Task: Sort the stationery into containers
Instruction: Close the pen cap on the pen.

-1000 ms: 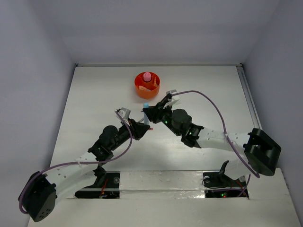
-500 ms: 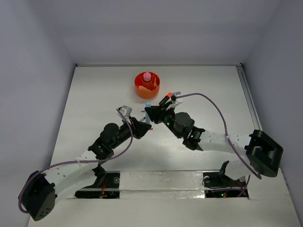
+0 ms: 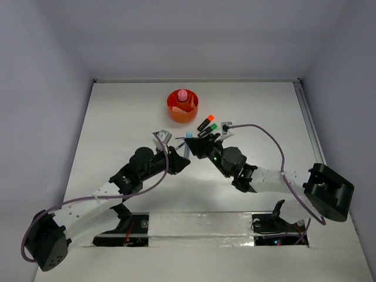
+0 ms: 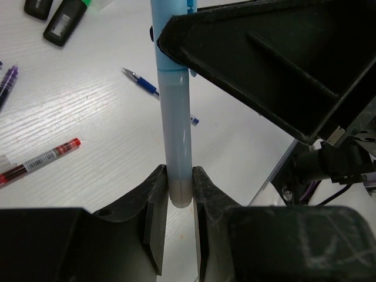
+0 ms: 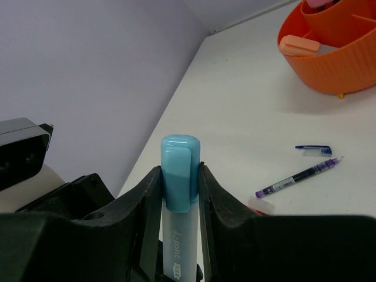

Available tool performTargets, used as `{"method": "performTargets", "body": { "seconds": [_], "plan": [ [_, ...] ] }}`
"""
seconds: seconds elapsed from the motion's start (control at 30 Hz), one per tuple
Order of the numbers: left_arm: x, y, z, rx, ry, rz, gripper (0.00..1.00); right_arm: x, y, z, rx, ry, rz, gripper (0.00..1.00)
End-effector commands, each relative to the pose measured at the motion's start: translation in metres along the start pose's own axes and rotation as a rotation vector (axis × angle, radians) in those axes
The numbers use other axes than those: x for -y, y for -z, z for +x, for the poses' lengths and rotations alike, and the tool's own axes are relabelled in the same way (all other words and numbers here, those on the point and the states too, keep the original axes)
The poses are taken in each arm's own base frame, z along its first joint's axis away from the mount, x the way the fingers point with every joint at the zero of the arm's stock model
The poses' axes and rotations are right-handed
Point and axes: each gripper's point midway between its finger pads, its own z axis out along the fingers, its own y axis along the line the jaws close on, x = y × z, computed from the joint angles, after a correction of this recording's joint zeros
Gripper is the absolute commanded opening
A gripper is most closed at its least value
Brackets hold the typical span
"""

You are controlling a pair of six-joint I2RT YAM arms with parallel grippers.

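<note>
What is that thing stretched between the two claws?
A blue marker. The left claw pinches its pale end and the right claw grips its capped end. Both wrist views show it.

Marker [image 4: 177, 135] being seen as smooth, glossy, translucent plastic. Cup [image 5: 346, 64] being shown as ribbed orange plastic. Table [image 4: 100, 111] being rendered matt white, finely grained. Fingers [image 4: 154, 223] being seen as matt black plastic, scuffed.
</note>
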Motion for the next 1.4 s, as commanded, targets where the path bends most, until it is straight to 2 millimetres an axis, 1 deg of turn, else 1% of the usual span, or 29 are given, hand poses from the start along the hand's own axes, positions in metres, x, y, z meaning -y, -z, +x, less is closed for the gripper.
{"method": "performTargets", "body": {
  "seconds": [0.0, 0.13, 0.2, 0.3, 0.4, 0.5, 0.73, 0.8, 0.83, 0.97, 1.0, 1.03, 1.1, 1.13, 1.17, 1.2, 1.23, 1.27, 1.33, 1.37],
  "plan": [
    [0.070, 0.027, -0.174, 0.567, -0.069, 0.132, 0.00, 0.011, 0.057, 0.121, -0.422, -0.024, -0.023, 0.00],
    [0.079, 0.028, -0.187, 0.591, -0.063, 0.155, 0.00, 0.017, 0.059, 0.126, -0.430, -0.033, -0.010, 0.00],
    [0.082, 0.023, -0.191, 0.594, -0.059, 0.163, 0.00, 0.015, 0.062, 0.130, -0.439, -0.042, -0.016, 0.00],
    [0.083, 0.017, -0.194, 0.595, -0.054, 0.165, 0.00, 0.018, 0.062, 0.132, -0.439, -0.043, -0.006, 0.00],
    [0.090, 0.018, -0.206, 0.615, -0.060, 0.179, 0.00, 0.020, 0.066, 0.135, -0.442, -0.054, 0.001, 0.00],
    [0.092, 0.018, -0.211, 0.621, -0.069, 0.176, 0.00, 0.023, 0.069, 0.135, -0.441, -0.063, 0.006, 0.00],
    [0.094, 0.016, -0.221, 0.636, -0.090, 0.155, 0.00, 0.019, 0.075, 0.141, -0.459, -0.067, -0.007, 0.00],
    [0.095, 0.012, -0.225, 0.637, -0.094, 0.153, 0.00, 0.018, 0.076, 0.145, -0.466, -0.072, -0.011, 0.00],
    [0.100, 0.013, -0.233, 0.650, -0.101, 0.162, 0.00, 0.017, 0.076, 0.145, -0.467, -0.077, -0.012, 0.00],
    [0.109, 0.007, -0.241, 0.662, -0.087, 0.201, 0.00, 0.013, 0.077, 0.146, -0.465, -0.086, -0.019, 0.00],
    [0.109, 0.005, -0.240, 0.659, -0.079, 0.207, 0.00, 0.013, 0.076, 0.145, -0.463, -0.090, -0.018, 0.00],
    [0.109, 0.001, -0.235, 0.649, -0.072, 0.210, 0.00, 0.011, 0.075, 0.145, -0.461, -0.095, -0.022, 0.00],
    [0.098, -0.001, -0.234, 0.670, -0.059, 0.171, 0.00, 0.005, 0.077, 0.147, -0.473, -0.104, -0.036, 0.00],
    [0.090, -0.004, -0.228, 0.664, -0.059, 0.146, 0.00, 0.002, 0.076, 0.147, -0.479, -0.121, -0.040, 0.00],
    [0.083, 0.000, -0.232, 0.701, -0.051, 0.111, 0.00, -0.003, 0.078, 0.149, -0.494, -0.139, -0.058, 0.00],
    [0.080, 0.002, -0.232, 0.714, -0.061, 0.097, 0.00, -0.006, 0.079, 0.148, -0.495, -0.152, -0.067, 0.00],
    [0.073, 0.002, -0.226, 0.709, -0.062, 0.080, 0.00, -0.008, 0.079, 0.147, -0.496, -0.169, -0.072, 0.00],
    [0.073, 0.009, -0.230, 0.737, -0.063, 0.074, 0.00, -0.011, 0.079, 0.144, -0.493, -0.177, -0.073, 0.00],
    [0.073, 0.016, -0.226, 0.744, -0.081, 0.081, 0.00, -0.008, 0.079, 0.138, -0.478, -0.176, -0.041, 0.00],
    [0.072, 0.018, -0.223, 0.741, -0.088, 0.082, 0.00, -0.013, 0.077, 0.126, -0.440, -0.181, -0.042, 0.00]
  ]
}}
